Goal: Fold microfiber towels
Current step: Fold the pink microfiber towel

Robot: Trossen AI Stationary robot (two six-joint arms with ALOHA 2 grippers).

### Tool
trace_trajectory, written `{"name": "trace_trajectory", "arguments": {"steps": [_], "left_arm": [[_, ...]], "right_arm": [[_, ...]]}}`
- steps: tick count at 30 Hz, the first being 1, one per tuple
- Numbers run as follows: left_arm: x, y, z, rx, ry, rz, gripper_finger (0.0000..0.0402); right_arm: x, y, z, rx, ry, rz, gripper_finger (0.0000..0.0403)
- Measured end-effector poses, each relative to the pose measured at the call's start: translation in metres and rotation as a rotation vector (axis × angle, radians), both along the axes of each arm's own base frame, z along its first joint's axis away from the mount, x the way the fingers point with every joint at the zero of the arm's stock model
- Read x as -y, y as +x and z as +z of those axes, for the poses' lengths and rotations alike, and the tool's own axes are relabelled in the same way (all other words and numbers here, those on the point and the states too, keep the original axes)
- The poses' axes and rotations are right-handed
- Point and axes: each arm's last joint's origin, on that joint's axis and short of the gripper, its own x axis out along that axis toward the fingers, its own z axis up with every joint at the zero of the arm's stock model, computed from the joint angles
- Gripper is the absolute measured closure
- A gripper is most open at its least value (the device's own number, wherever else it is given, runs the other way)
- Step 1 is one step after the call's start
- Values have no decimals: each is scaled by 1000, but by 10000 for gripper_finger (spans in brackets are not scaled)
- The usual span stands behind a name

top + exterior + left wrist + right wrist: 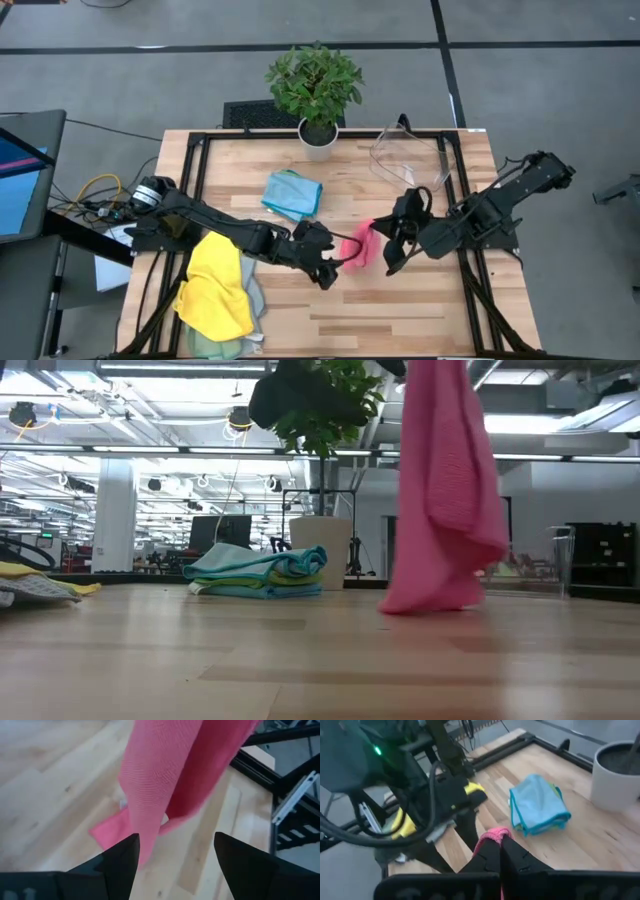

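Observation:
A pink towel [440, 490] hangs near the table's middle, and its lower end [430, 595] rests on the wood. My right gripper [504, 851] is shut on its top; in the high view the gripper [380, 238] stands just right of the towel [358, 246]. My left gripper [175, 862] is open just left of the hanging towel [170, 775], which hangs in front of its fingers; I cannot tell whether it touches. In the high view this gripper [330, 268] is near the table's middle. My right gripper pinches a bunched top part of the pink towel [492, 836] between its two fingers, coming from the table's right side. The towel hangs below the fingers, with its lower end lying on the table.
A folded stack of teal, blue and green towels [292, 194] lies behind the middle. A yellow towel [215, 285] lies on a pile of others at the near left. A potted plant [318, 135] and a clear plastic bin [410, 152] stand along the far edge.

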Motion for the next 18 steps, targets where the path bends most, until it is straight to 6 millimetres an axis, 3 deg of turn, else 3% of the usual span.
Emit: {"name": "trace_trajectory", "arguments": {"steps": [18], "left_arm": [[-11, 6, -17, 32, 163, 115, 152]], "right_arm": [[0, 12, 3, 53, -36, 21, 390]]}}
